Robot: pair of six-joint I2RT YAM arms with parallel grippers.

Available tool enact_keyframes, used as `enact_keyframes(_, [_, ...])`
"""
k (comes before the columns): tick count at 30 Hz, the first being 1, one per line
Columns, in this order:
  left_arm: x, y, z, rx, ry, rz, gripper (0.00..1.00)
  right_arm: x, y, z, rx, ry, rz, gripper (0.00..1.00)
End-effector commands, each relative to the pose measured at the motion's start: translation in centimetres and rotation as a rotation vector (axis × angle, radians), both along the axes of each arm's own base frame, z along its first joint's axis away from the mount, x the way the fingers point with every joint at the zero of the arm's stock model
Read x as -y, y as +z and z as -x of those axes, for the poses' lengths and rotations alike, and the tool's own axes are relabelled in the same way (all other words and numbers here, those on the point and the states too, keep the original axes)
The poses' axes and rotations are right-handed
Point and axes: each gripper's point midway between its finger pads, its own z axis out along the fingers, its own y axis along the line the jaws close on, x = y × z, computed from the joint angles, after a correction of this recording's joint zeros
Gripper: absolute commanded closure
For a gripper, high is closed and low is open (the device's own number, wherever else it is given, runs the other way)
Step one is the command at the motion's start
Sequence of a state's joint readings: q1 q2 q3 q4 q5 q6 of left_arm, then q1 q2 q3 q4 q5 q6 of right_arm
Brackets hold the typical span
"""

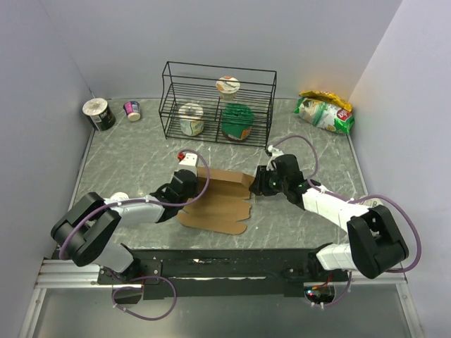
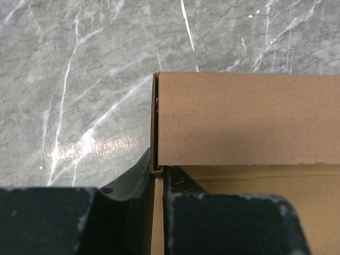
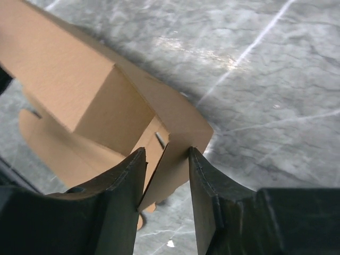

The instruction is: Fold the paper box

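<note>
Brown cardboard: the paper box (image 1: 220, 204), partly folded, lies mid-table on the grey marbled table (image 1: 134, 165), with its far wall raised and its near panels flat. Left gripper (image 2: 158, 178): at the box's left end, jaws narrow, pinching the upright end wall. Right gripper (image 3: 167, 159): at the box's right end, jaws partway apart astride a slanting end flap; cannot tell whether they grip it. Black wire rack (image 1: 167, 105) holding cups, far side.
</note>
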State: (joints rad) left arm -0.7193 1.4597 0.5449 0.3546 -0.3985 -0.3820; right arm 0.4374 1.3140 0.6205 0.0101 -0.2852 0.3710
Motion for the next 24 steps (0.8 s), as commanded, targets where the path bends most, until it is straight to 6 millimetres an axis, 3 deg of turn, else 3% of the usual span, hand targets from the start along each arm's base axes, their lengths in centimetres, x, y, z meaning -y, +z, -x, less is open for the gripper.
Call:
enact_keyframes(1, [1.4, -2.0, 1.7, -0.091, -0.079, 0.004, 0.98, 0.7, 0.1, -0.8, 0.048, -0.038, 0.066, 0.56])
enact_keyframes(5, [1.5, -2.1, 1.7, -0.096, -0.082, 0.006, 0.98, 0.5, -0.4, -0.5, 0.030, -0.030, 0.122, 0.74])
enact_keyframes(11, [1.9, -2.3, 1.8, -0.105, -0.097, 0.011, 0.99, -1.6, -0.3, 0.5, 0.012, 0.009, 0.138, 0.88])
enact_keyframes(16, [2.3, -2.4, 2.0, -0.106, -0.106, 0.002, 0.99, -3.2, -0.2, 1.2, -0.013, 0.018, 0.176, 0.94])
enact_keyframes(24, [3.2, -2.5, 2.4, -0.104, -0.122, -0.017, 0.99, -6.5, 2.0, 1.8, -0.016, 0.061, 0.157, 0.98])
